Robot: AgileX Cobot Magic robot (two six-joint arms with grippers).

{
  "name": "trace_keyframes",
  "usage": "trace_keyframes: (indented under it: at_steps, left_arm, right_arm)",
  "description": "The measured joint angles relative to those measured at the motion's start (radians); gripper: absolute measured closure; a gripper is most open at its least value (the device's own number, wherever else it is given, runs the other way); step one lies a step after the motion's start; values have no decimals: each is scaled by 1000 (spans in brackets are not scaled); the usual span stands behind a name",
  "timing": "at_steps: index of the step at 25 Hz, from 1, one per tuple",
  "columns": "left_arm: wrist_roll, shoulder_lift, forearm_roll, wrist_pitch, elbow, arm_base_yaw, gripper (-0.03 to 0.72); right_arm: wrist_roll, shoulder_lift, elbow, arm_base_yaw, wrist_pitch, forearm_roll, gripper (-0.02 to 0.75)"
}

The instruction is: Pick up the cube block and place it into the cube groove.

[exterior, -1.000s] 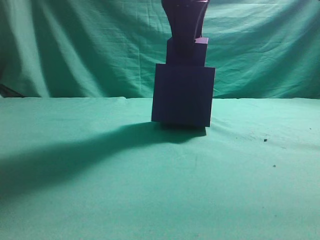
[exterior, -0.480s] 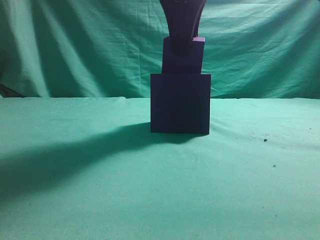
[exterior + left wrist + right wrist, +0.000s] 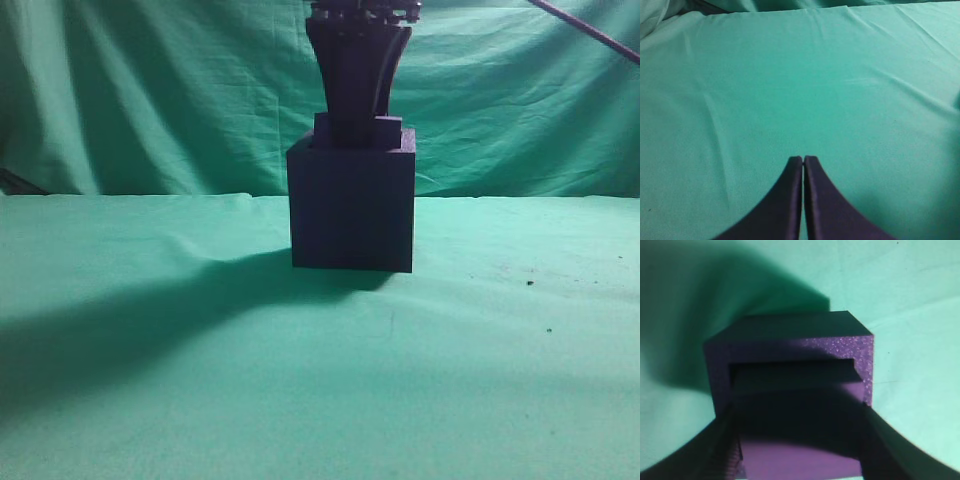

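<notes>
The cube groove (image 3: 350, 210), a large dark navy box, stands upright on the green cloth at the middle. The cube block (image 3: 394, 132) sits sunk into its cavity, with only its top strip showing above the rim. My right gripper (image 3: 358, 105) comes straight down from above and is shut on the cube block. In the right wrist view the cube block's pinkish top (image 3: 800, 462) lies between my dark fingers (image 3: 885, 445), inside the box's cavity, with the box's rim (image 3: 862, 357) around it. My left gripper (image 3: 803, 159) is shut and empty over bare cloth.
A green cloth (image 3: 150, 400) covers the table and hangs as a backdrop. A thin dark rod or cable (image 3: 590, 30) crosses the top right corner. A broad shadow (image 3: 120, 320) lies on the cloth left of the box.
The cube block has gone down into the box's cavity with my right gripper. The box, tilted one second ago, now stands flat and sits slightly further left.
</notes>
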Motion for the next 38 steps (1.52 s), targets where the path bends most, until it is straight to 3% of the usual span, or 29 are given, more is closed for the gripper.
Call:
trace_keyframes:
  at_steps: [13,14,19,27,33,38]
  left_arm:
    - [0,0,0,0,0,0,688]
    - [0,0,0,0,0,0,688]
    - [0,0,0,0,0,0,688]
    - [0,0,0,0,0,0,688]
    - [0,0,0,0,0,0,688]
    - [0,0,0,0,0,0,688]
  right_arm:
    - [-2,6,0,-2,-4,-17,315]
    - [-2,6,0,-2,-2,-19,250]
    - [49,6,-7,-2,-10,-46,76]
    - [139,-42,-124,-2,4,-65,67]
    - [219,-192,-128,-2,22,-64,305]
    - [403,-322,-129,-2,28,-80,646]
